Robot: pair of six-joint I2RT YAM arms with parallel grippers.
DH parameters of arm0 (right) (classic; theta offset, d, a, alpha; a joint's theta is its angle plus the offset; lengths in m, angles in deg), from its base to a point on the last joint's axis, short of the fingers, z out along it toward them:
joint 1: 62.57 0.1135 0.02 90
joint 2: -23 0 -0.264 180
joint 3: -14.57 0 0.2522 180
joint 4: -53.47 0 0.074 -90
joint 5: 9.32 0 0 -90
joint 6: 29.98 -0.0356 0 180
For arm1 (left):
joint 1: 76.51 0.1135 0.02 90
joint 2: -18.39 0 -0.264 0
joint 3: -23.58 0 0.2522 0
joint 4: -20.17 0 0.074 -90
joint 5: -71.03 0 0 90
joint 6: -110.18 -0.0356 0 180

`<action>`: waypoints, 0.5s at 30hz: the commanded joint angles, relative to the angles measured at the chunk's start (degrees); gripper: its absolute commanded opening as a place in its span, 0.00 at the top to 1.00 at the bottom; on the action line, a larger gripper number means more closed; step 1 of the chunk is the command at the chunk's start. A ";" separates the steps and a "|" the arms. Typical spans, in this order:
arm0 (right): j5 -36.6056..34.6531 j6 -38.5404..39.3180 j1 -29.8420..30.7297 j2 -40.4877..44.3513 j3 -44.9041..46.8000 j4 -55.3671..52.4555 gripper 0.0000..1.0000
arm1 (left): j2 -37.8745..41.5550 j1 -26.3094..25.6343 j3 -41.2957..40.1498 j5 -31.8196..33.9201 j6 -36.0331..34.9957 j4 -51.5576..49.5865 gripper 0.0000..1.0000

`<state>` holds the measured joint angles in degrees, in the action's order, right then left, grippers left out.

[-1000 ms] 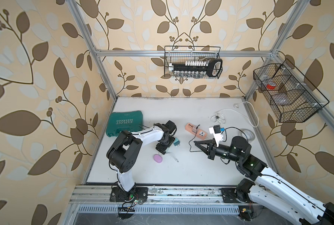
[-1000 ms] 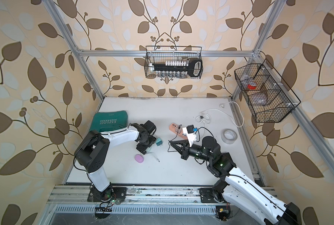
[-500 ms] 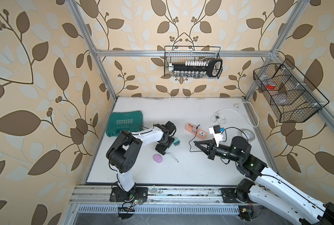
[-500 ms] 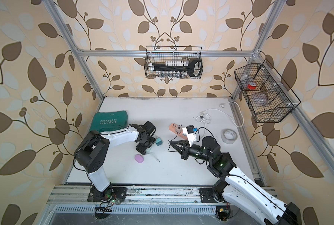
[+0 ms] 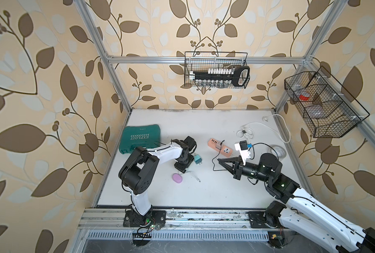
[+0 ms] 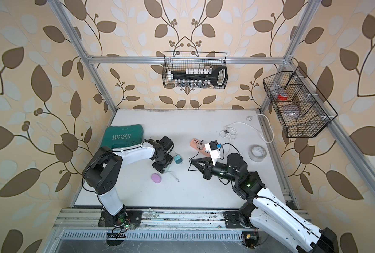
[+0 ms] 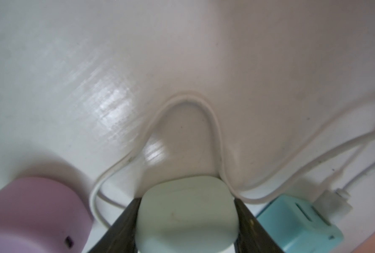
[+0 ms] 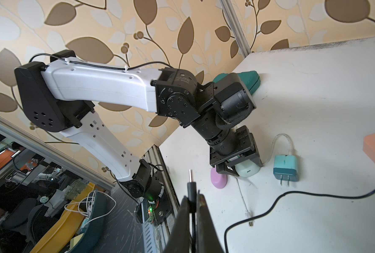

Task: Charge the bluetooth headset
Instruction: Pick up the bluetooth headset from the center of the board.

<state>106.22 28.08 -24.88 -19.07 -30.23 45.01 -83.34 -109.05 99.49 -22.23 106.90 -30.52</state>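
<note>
- The table (image 5: 204,131) fills the centre of both top views, with a tool case (image 5: 140,140) at its left edge.
- Right of the tool case, a small case (image 8: 247,170) sits between the left jaws, touching both.
- A charger (image 5: 197,159) lies just right of those jaws, and a second small case (image 5: 177,178) just below them.
- A power strip (image 5: 220,147) lies up and right of the charger.
- Just below the strip, the right jaws pinch a cable plug (image 8: 191,186).
- A coiled cord (image 5: 245,132) lies to the strip's upper right.
- A tape roll (image 5: 277,151) lies near the table's right edge.
- A back basket (image 5: 215,72) hangs on the far wall and a side basket (image 5: 324,109) on the right wall.
</note>
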 commanded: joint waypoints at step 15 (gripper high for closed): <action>-0.51 0.81 -0.15 -1.17 -0.42 -3.28 0.92 | 11.52 0.89 1.12 4.37 -11.64 -0.40 0.52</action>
<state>106.17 28.14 -24.88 -19.61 -29.97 43.37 -76.87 -108.65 99.40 -19.92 99.01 -29.95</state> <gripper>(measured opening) 0.079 0.609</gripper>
